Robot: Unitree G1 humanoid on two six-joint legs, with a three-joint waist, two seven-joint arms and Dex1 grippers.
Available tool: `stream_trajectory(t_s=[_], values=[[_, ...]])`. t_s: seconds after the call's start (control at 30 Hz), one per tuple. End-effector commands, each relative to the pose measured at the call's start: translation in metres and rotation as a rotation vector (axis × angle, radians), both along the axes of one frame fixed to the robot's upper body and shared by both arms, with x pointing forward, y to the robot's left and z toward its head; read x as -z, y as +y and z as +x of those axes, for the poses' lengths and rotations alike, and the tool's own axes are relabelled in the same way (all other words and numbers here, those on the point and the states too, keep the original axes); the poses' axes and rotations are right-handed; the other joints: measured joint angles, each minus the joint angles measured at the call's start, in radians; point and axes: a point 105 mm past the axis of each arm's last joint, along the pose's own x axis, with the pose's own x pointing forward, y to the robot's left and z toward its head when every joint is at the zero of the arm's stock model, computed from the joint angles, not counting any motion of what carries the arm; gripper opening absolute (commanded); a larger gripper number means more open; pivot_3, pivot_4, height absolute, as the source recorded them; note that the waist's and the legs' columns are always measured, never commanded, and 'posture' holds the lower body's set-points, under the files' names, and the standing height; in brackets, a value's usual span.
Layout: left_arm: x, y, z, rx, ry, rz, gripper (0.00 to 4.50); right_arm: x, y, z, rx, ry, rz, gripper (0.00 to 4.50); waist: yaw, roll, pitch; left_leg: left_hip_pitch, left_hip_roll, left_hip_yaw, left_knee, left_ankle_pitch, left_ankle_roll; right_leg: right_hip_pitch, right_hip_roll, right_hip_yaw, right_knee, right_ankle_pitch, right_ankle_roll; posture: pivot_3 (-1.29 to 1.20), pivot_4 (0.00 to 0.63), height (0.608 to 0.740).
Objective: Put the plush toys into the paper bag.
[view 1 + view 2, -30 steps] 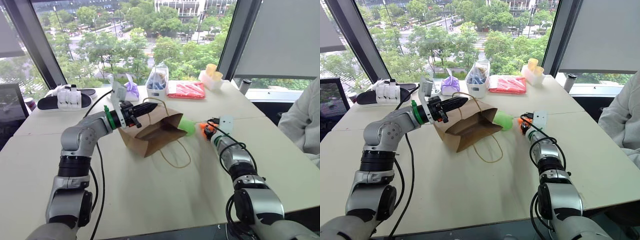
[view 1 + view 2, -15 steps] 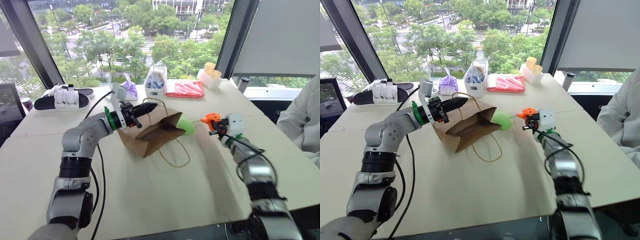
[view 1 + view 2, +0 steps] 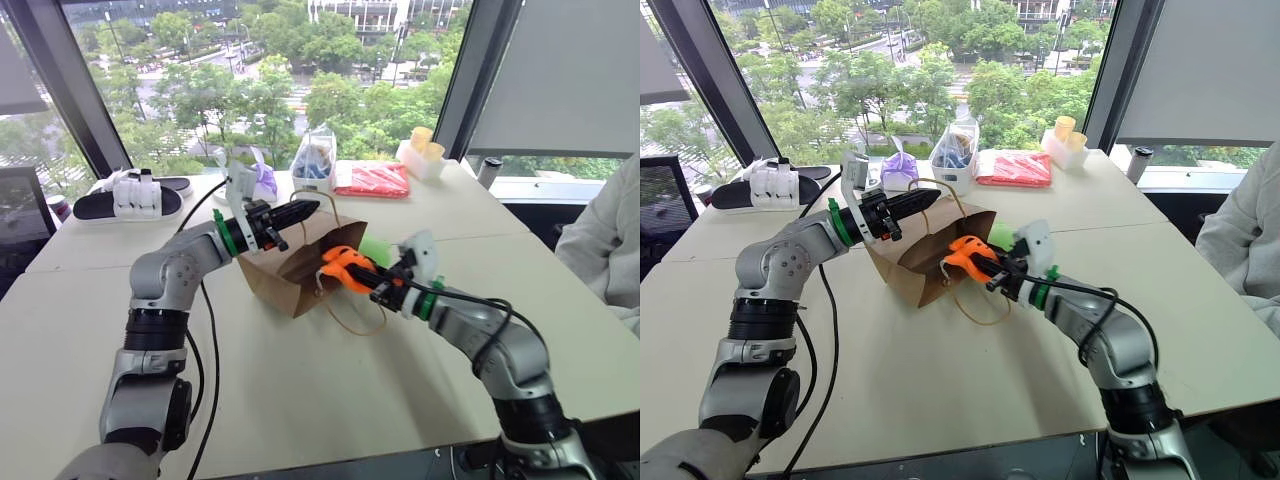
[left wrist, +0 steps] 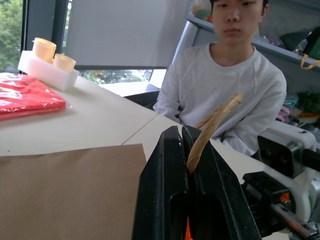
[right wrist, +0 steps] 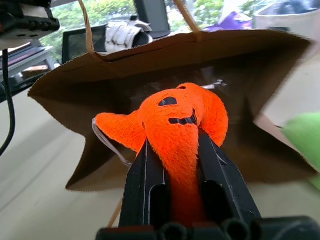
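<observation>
The brown paper bag (image 3: 290, 275) lies on its side on the table, mouth facing my right arm. My left gripper (image 3: 310, 207) is shut on its upper cord handle (image 4: 212, 127) and holds the mouth up. My right gripper (image 3: 362, 278) is shut on the orange plush toy (image 5: 180, 120), which hangs just in front of the bag's open mouth. The lime-green plush toy (image 3: 377, 250) rests on the table behind my right gripper, beside the bag's far edge.
The bag's second handle loop (image 3: 350, 315) lies on the table. At the back stand a purple pouch (image 3: 263, 178), a clear plastic bag (image 3: 315, 158), a red packet (image 3: 372, 179) and a white tray with yellow cups (image 3: 421, 152). A person (image 4: 225, 90) sits at the right.
My right gripper lifted the orange plush toy off the table at the right and carried it left to the bag's mouth. My left gripper kept still on the handle.
</observation>
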Motion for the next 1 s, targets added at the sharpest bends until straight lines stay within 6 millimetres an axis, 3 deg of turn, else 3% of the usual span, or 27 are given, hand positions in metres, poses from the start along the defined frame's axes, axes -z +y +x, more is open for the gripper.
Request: stream_trajectory(t_s=[0.03,0.3,0.6,0.77,0.93,1.0], values=[[-0.024,0.001,-0.008,0.017,-0.061,-0.05,0.0,0.005,0.01,0.024,0.038,-0.029,-0.065,0.0,0.002,0.0,0.0,0.0,0.0,0.0,0.0,0.0,0.0,0.0,0.0,0.0,0.0,0.0,0.0,0.0,0.15,0.74],[-0.025,0.003,-0.013,0.024,-0.039,-0.073,0.0,-0.005,0.04,0.054,0.031,-0.082,-0.126,0.0,-0.005,0.0,0.0,-0.001,0.0,0.0,0.0,0.0,0.0,-0.002,0.0,0.0,0.001,0.0,0.0,0.0,0.15,0.74],[-0.017,0.01,-0.009,0.006,-0.019,-0.075,0.0,-0.008,0.035,0.046,0.007,-0.122,-0.13,4.34,-0.005,0.0,0.0,-0.001,-0.001,-0.001,0.0,0.0,0.0,-0.002,0.0,0.0,0.001,0.0,0.0,0.0,0.15,0.74],[-0.014,0.013,-0.006,-0.005,-0.012,-0.066,0.0,-0.028,0.015,0.026,0.0,-0.195,-0.046,4.44,-0.001,0.0,0.0,-0.002,-0.001,-0.001,0.0,0.0,0.0,-0.002,0.0,0.0,0.001,0.0,0.0,0.0,0.15,0.74],[-0.011,0.017,-0.002,-0.028,-0.004,-0.046,0.0,-0.059,-0.028,0.003,0.015,-0.165,0.24,4.44,0.001,0.0,0.0,-0.002,-0.001,-0.001,0.0,0.0,0.0,-0.002,0.0,0.0,0.0,0.0,0.0,0.0,0.15,0.74],[-0.011,0.018,-0.001,-0.029,-0.006,-0.043,0.0,-0.062,-0.053,0.011,0.116,-0.148,0.291,4.44,0.001,0.0,0.0,-0.002,-0.001,-0.001,0.0,0.0,0.0,-0.001,0.0,0.0,-0.001,0.0,0.0,0.0,0.15,0.74]])
